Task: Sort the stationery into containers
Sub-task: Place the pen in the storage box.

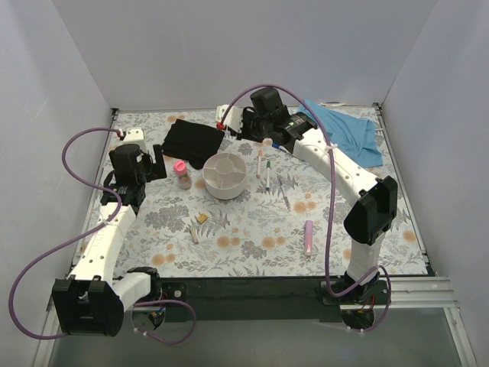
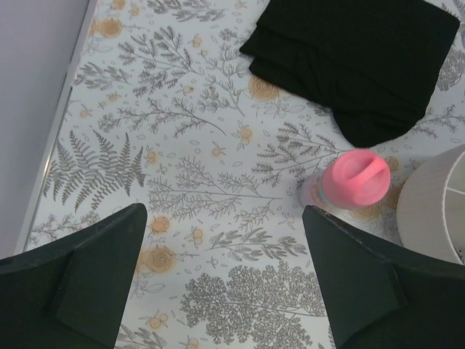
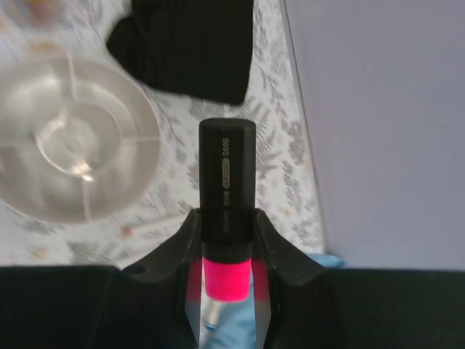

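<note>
White walls enclose a table [image 1: 252, 252] covered with a grey-and-orange floral print.

1. Container: a white round bowl [image 1: 225, 174], divided into compartments around a central cup, stands near the middle of the table. No item shows inside it in the overhead view.
2. Right jaws: closed on a black-and-red highlighter [image 3: 227, 174]. They clamp it at the lower barrel, just above the pink-red section, with the black end pointing away from the wrist. The highlighter is held clear of the table at the far side, beyond the bowl and near a black pouch [image 1: 193, 141].
3. Left jaws: spread wide, gripping nothing. They hang over bare table, with a small pink-capped bottle [image 2: 356, 178] ahead of the right finger.
4. The bottle stands upright just left of the bowl.
5. Two thin white pens [image 1: 263, 160] lie right of the bowl, and a third pen [image 1: 284, 193] lies nearer the arms.
6. A pink tube [image 1: 309, 237] lies toward the near right.
7. Tiny tan pieces [image 1: 197, 225] lie in front of the bowl.
8. A blue cloth [image 1: 348, 130] lies at the far right corner.
</note>
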{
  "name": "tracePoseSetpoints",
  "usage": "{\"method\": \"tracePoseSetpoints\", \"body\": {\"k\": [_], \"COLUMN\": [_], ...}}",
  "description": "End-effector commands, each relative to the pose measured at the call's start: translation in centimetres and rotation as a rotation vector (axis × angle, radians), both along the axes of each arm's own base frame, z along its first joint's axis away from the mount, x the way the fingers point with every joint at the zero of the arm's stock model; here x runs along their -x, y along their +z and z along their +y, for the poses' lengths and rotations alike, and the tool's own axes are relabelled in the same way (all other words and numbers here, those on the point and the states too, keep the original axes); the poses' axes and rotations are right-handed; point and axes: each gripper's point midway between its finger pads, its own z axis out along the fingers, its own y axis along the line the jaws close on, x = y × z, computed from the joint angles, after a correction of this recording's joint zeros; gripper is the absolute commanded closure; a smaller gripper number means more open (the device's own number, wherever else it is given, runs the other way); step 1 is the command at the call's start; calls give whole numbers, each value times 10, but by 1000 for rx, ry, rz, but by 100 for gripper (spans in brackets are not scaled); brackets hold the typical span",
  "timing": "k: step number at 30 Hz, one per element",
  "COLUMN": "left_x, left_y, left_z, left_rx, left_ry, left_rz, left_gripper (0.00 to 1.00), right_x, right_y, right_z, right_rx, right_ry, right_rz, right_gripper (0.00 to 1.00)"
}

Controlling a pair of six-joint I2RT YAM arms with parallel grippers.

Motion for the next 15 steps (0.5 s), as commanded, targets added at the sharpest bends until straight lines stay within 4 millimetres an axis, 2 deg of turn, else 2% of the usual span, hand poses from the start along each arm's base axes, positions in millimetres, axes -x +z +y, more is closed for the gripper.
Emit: {"method": "tracePoseSetpoints", "body": {"k": [1,3,4,6,9,12,13,15], "left_x": [-6,-1,0,3,5,5,5,5], "left_y": [33,31,30,32,29,26,26,26], "left_z": [8,9,9,10,11,12,12,15], "left_rx": [-50,-52,-56,-59,-64,-67,-69,-72], "left_ry": [12,13,13,15,16,21,22,40], "left_rz": [-122,-125,-123,-131,-130,-127,-131,-132], "left_gripper": [10,9,10,9,9,9,9,9], "right_x": [-24,-27,-29,-35,-38,-40,-40,-39], "right_y": [-3,-10,-12,-10,-6,-17,-27,-26], "right_z": [-61,-69,-71,-76,-70,-65,-63,-54], "right_rx": [501,604,691,758,828,931,952,977], "right_ry": [105,135,187,204,297,417,446,519], "right_rz": [-298,-345,-403,-454,-551,-651,-670,-744], "right_gripper": [99,99,99,99,99,99,99,99]}}
